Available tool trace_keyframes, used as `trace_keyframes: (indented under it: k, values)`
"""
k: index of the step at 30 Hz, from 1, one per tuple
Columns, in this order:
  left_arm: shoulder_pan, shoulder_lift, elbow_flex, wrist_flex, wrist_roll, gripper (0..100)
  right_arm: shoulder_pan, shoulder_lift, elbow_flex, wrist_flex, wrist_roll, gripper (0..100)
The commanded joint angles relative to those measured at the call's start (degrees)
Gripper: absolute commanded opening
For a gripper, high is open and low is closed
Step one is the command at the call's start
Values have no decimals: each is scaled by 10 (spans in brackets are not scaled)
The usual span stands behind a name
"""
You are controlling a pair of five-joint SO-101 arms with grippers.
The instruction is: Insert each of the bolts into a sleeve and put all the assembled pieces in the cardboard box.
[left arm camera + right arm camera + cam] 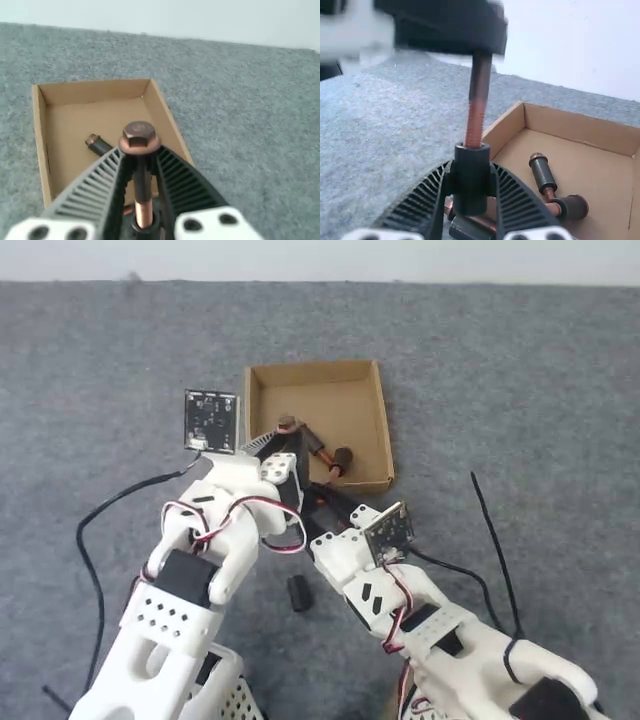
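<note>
In the high view, the brown cardboard box (pixel 384 425) is seen at twelve o'clock, with at least three assembled copper-and-black pieces (pixel 342 456) inside and one loose black cylindrical sleeve (pixel 298 592) at six o'clock from it. In the left wrist view, one copper hex-headed bolt (pixel 139 136) is clamped below its head by the left gripper (pixel 139 157), leaving the thread free. In the right wrist view, a second black sleeve (pixel 470 184) is gripped in line with it by the right gripper (pixel 470 170), to receive the thread.

The count comes to one cardboard box (pixel 340 400), at least three assembled pieces (pixel 543 175) (pixel 572 206) inside it, one lone bolt (pixel 139 137), one raised sleeve (pixel 470 180), one loose sleeve (pixel 298 592) on the bench (pixel 520 390), and two white arms (pixel 215 540) (pixel 420 605).
</note>
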Motion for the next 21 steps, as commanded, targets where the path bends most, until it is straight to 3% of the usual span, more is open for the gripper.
trace_keyframes:
  k: [1, 21]
  values:
    - [-4, -17, 12, -2, 4, 12, 10, -29, 4, -4, 30, 6]
    - [-3, -19, 99, -2, 4, 12, 51, -29, 11, -44, 33, 6]
